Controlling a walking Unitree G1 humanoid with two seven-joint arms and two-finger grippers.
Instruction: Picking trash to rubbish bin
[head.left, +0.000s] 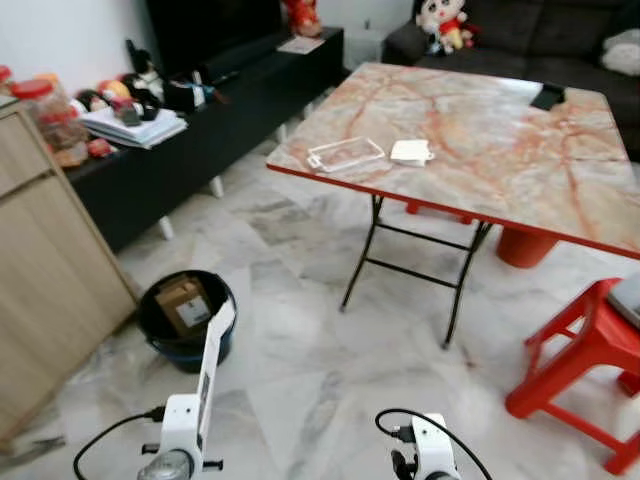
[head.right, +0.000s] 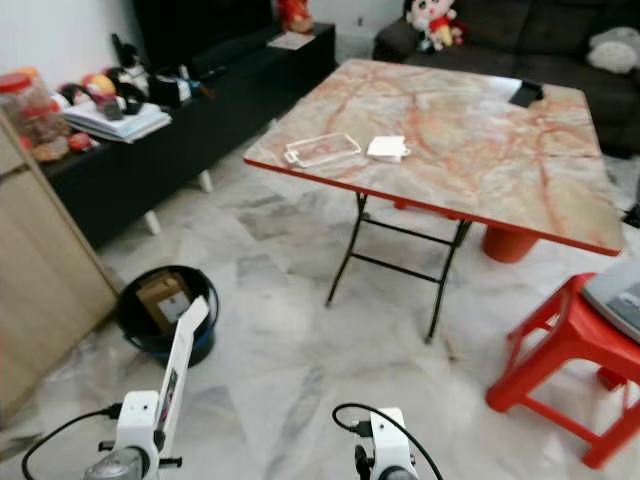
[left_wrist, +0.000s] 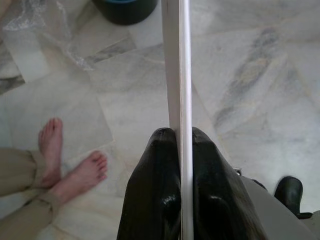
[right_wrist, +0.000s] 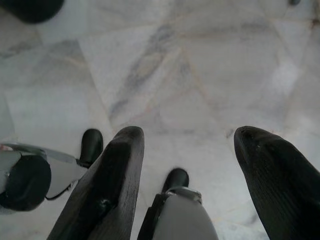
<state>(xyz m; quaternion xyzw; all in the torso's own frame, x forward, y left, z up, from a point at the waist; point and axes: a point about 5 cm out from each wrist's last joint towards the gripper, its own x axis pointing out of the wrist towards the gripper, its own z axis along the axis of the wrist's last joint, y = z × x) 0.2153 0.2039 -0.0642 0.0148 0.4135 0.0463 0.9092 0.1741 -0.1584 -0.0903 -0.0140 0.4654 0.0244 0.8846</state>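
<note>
Trash: flat white card (head.left: 211, 362), edge-on, tilted, clamped in left gripper (left_wrist: 181, 145).
Bin: black bucket (head.left: 152, 322), on floor, cardboard box inside.

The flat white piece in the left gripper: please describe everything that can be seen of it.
The flat white piece is a thin, stiff-looking strip, maybe card or plastic, with small dark print on its side. The left gripper is shut on its lower end, one black finger on each face, as the left wrist view shows edge-on. It sticks out straight from the fingers, and its far end reaches toward the rim of the dark bin on the marble floor. Whether it touches the bin cannot be told.
</note>
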